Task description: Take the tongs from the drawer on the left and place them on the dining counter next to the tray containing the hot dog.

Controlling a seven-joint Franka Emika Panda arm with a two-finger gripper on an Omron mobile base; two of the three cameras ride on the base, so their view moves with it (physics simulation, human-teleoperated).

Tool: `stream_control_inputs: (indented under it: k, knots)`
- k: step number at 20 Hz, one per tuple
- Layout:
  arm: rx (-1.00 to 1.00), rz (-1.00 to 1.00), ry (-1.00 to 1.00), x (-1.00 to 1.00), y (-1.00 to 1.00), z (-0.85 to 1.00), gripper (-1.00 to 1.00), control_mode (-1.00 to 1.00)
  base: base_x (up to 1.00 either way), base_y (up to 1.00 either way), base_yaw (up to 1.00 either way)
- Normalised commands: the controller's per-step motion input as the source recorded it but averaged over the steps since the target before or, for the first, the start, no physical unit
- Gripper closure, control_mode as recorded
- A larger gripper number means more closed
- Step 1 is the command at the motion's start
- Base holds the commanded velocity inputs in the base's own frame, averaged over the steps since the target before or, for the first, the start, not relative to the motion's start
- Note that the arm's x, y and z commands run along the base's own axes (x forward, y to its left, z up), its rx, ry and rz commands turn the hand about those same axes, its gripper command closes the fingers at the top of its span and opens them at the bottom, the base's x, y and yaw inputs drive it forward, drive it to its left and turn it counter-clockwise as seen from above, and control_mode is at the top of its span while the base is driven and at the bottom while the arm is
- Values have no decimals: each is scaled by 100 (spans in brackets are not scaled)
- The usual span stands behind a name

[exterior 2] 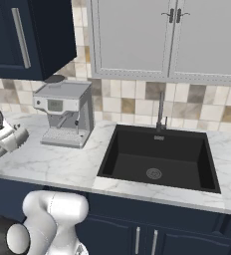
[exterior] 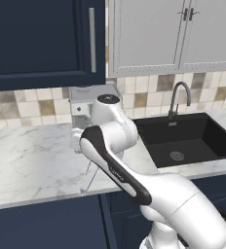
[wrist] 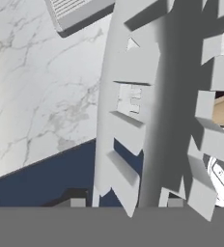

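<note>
The tongs [wrist: 133, 96] stand very close in the hand view, a broad grey strip with toothed edges running from top to bottom. My gripper [wrist: 126, 202] is shut on them, one light grey fingertip on each side at the bottom. In the left base view the tongs [exterior: 89, 177] show as two thin grey arms hanging below my hand, over the front edge of the marble counter [exterior: 32, 160]; the forearm hides the fingers there. A navy front [wrist: 36, 183] lies under the counter edge, and I cannot tell whether it is the drawer. The dining counter, the tray and the hot dog are out of view.
A grey coffee machine [exterior 2: 62, 114] stands on the marble counter just behind my hand. To the right lie a black sink [exterior 2: 157, 159] and a dark faucet [exterior 2: 161, 112]. A navy wall cabinet [exterior: 42, 39] hangs above on the left, with grey wall cabinets [exterior 2: 162, 40] over the sink.
</note>
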Motion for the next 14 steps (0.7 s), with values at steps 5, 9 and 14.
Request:
stream_control_inputs:
  k: [5, 9, 14]
  knots:
    - [10, 7, 0, 49, -71, 8, 100, -100, 0, 0, 0]
    - [8, 4, 4, 39, -58, 0, 100, -100, 0, 0, 0]
    - [3, 1, 1, 30, -63, 2, 100, -100, 0, 0, 0]
